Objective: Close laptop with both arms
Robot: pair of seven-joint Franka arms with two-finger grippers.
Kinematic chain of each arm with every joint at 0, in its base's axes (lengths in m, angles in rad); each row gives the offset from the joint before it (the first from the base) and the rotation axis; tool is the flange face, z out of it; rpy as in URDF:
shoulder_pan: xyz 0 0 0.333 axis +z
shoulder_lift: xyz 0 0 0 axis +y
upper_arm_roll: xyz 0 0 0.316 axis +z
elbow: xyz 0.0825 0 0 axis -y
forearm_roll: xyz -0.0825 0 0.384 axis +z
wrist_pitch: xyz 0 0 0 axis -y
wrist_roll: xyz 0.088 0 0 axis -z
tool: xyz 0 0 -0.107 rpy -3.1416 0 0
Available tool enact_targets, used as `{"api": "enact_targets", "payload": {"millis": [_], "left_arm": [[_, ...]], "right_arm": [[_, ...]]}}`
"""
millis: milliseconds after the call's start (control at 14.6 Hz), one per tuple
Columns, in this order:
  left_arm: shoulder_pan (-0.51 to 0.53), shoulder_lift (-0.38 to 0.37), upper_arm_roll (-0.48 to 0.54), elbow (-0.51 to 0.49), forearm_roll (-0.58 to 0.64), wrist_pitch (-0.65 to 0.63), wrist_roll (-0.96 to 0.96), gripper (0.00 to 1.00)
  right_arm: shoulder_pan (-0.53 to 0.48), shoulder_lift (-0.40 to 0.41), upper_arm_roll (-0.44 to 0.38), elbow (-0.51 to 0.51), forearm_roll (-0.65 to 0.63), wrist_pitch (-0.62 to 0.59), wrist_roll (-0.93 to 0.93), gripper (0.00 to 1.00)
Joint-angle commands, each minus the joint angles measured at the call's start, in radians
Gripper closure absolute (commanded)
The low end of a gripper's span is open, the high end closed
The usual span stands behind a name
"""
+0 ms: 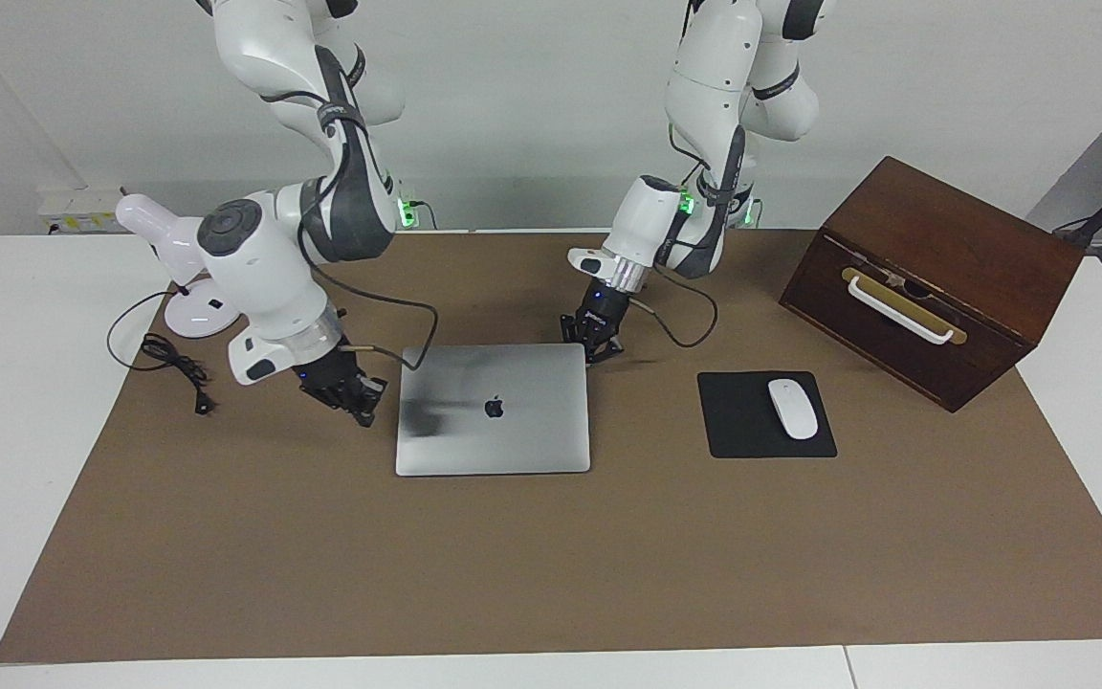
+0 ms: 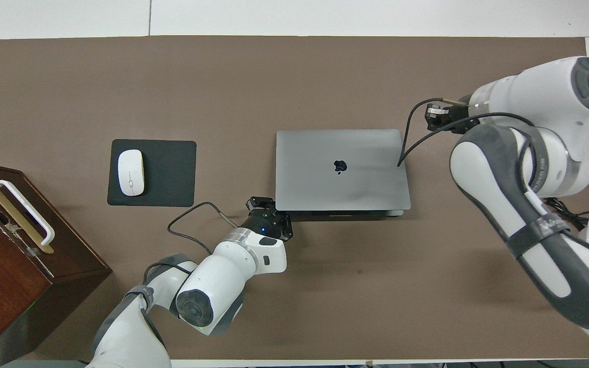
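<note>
The silver-grey laptop (image 1: 494, 410) (image 2: 340, 168) lies on the brown mat with its lid down flat and the apple logo facing up. My left gripper (image 1: 594, 343) (image 2: 266, 210) is shut and sits low at the laptop's corner nearest the robots, toward the left arm's end. It touches or nearly touches that corner. My right gripper (image 1: 350, 394) (image 2: 435, 116) is shut with nothing in it. It hangs well above the mat beside the laptop's edge toward the right arm's end, clear of the lid.
A black mouse pad (image 1: 747, 421) with a white mouse (image 1: 792, 409) lies beside the laptop toward the left arm's end. A brown wooden box (image 1: 934, 277) with a white handle stands past it. A white desk lamp (image 1: 189, 287) and its cable sit at the right arm's end.
</note>
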Motion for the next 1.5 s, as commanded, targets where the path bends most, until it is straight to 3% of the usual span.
{"api": "enact_targets", "payload": {"millis": [0, 205, 341, 683, 956, 1161, 1434], "left_arm": [[0.025, 0.082, 0.021, -0.055, -0.01, -0.037, 0.022, 1.0], [0.025, 0.068, 0.021, -0.055, -0.01, -0.037, -0.037, 1.0], [0.025, 0.03, 0.021, -0.058, -0.01, -0.047, -0.049, 1.0], [0.054, -0.081, 0.02, -0.064, -0.01, -0.181, -0.054, 1.0], [0.103, -0.255, 0.02, -0.053, -0.01, -0.473, -0.041, 1.0], [0.135, -0.36, 0.023, -0.039, -0.01, -0.642, -0.041, 1.0], [0.147, -0.421, 0.032, -0.009, -0.01, -0.781, -0.041, 1.0]], "right_arm": [[-0.108, -0.008, 0.012, 0.058, -0.06, -0.031, -0.189, 0.99], [-0.168, -0.012, 0.012, 0.177, -0.175, -0.196, -0.324, 0.57], [-0.178, -0.023, 0.01, 0.262, -0.203, -0.336, -0.369, 0.37], [-0.174, -0.121, 0.019, 0.317, -0.166, -0.516, -0.284, 0.2], [-0.137, -0.167, 0.049, 0.319, -0.163, -0.565, -0.093, 0.01], [-0.137, -0.224, 0.079, 0.319, -0.168, -0.641, -0.041, 0.0], [-0.145, -0.29, 0.078, 0.284, -0.202, -0.714, -0.048, 0.0]]}}
